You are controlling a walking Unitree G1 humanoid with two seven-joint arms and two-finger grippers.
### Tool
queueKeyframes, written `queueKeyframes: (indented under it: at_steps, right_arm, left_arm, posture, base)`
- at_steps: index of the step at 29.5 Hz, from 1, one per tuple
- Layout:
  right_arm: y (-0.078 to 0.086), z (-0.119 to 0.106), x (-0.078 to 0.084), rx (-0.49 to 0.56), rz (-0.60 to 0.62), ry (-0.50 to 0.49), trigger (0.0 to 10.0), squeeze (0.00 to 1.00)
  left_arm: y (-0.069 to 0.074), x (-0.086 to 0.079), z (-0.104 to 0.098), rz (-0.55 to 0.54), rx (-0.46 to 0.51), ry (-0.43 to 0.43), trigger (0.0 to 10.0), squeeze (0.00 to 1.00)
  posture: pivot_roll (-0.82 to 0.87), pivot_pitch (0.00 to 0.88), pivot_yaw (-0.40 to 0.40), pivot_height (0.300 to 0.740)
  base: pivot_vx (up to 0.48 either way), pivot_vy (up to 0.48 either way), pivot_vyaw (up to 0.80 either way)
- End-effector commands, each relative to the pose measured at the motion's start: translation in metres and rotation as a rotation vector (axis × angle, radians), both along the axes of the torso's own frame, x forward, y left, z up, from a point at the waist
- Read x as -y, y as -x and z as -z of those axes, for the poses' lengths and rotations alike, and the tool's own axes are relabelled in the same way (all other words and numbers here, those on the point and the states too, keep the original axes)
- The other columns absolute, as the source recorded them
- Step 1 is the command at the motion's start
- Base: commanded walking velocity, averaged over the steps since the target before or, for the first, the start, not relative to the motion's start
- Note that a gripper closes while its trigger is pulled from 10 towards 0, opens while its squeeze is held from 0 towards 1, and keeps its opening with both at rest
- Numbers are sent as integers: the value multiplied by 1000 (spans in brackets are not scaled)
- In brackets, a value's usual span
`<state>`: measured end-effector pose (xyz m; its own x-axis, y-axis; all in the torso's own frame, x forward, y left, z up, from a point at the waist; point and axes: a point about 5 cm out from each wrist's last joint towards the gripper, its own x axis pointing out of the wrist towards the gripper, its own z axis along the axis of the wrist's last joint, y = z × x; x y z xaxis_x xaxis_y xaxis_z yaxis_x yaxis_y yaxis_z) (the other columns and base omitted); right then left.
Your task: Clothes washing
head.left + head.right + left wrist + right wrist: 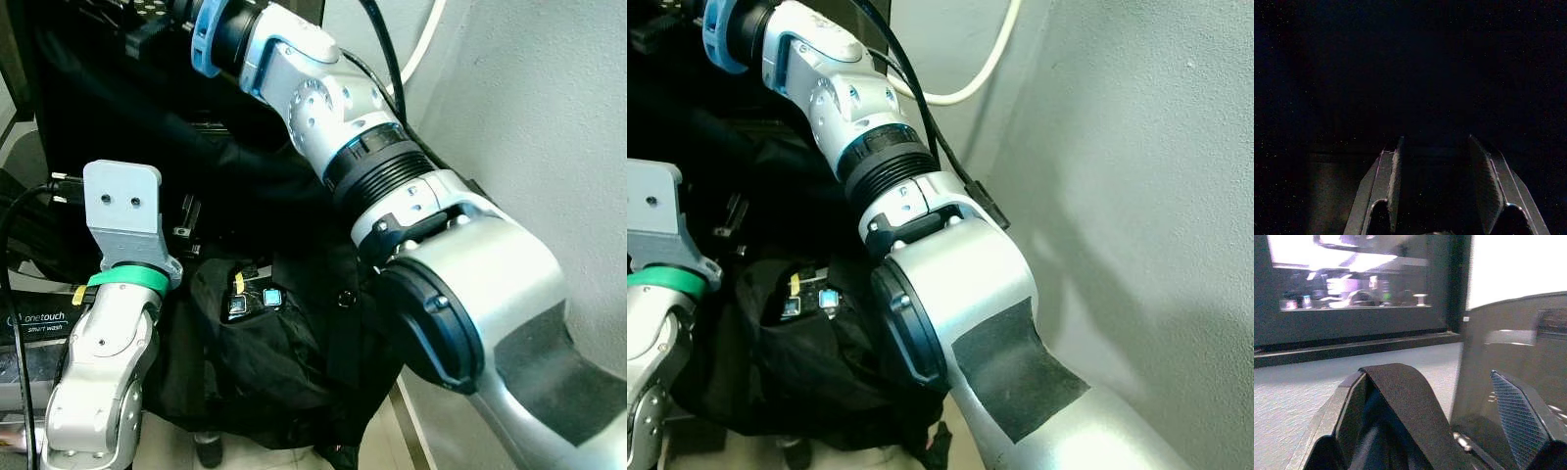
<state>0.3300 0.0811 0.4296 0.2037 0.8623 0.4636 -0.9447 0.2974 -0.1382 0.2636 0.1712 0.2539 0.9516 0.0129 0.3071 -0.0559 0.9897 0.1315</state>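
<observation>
The right claw (1449, 431) is spread, a black strap (1405, 406) draped over 1 finger. The left claw (1440, 191) is spread in darkness above black clothing (265, 362).

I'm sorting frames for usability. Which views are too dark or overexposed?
Left wrist view: nearly black, with the left end effector showing open fingers faintly. Right wrist view: the window area is blown out, and a black strap drapes one finger. Both eye views: evenly lit, sharp, black garment underexposed.

Grey plaster wall (1136, 147) at right; white cable (980, 78) hanging along it.
</observation>
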Motion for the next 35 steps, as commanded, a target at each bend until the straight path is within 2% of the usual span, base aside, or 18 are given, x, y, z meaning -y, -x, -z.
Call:
queueKeyframes:
  at_steps: [1,3,4,6,10,11,14,18,19,24,25,34,35]
  right_arm:
    - [33,-6,-41,5,-127,4,10000,1000]
    - [28,-7,-36,-12,-79,-13,10000,1000]
    - [27,-9,-33,-11,-62,-37,10000,0]
    - [26,-11,-32,-10,-54,-55,10000,0]
    - [20,-11,-24,-104,-104,-144,10000,0]
    - [18,-9,-23,-121,-103,-154,0,0]
    - [14,3,-22,-171,-134,-174,0,0]
    - [13,8,-23,-173,-132,-165,0,0]
    - [13,10,-24,-155,-120,-150,10000,0]
    - [13,13,-24,-142,-112,-142,10000,0]
    - [12,14,-23,-123,-109,-140,10000,1000]
    - [13,9,-18,-59,-125,-136,10000,1000]
    - [15,16,-22,-6,-137,9,10000,1000]
  left_arm:
    - [-1,1,2,5,-10,-2,10000,0]
    - [-1,1,2,5,-11,-2,10000,0]
    - [-2,1,2,4,-11,-2,10000,0]
    - [-2,1,2,4,-11,-2,10000,0]
    - [-4,1,2,7,-12,-2,10000,0]
    - [-4,1,2,7,-12,-2,10000,0]
    - [-7,0,1,6,-3,1,10000,0]
    - [-8,0,0,5,0,3,10000,0]
    - [-9,0,0,4,0,5,10000,0]
    - [-9,0,1,4,0,6,10000,0]
    - [-10,0,0,3,5,7,10000,0]
    - [-15,-3,-4,-4,22,-3,10000,0]
    - [-15,-5,-4,-11,18,-13,10000,0]
  posture:
    - [168,49,-43,740]
    - [168,49,-43,740]
    - [164,50,-39,740]
    - [164,50,-39,740]
    - [160,45,-33,740]
    - [160,45,-33,740]
    - [159,41,-34,740]
    - [157,38,-35,740]
    - [156,34,-35,740]
    - [157,25,-35,740]
    - [161,20,-41,740]
    - [168,14,-37,740]
    - [168,15,-33,740]
  base:
    - [0,0,0]
    - [0,0,0]
    - [0,0,0]
    - [0,0,0]
    - [0,0,0]
    - [0,0,0]
    - [0,0,0]
    - [0,0,0]
    - [0,0,0]
    - [0,0,0]
    - [0,0,0]
    - [0,0,0]
    - [0,0,0]
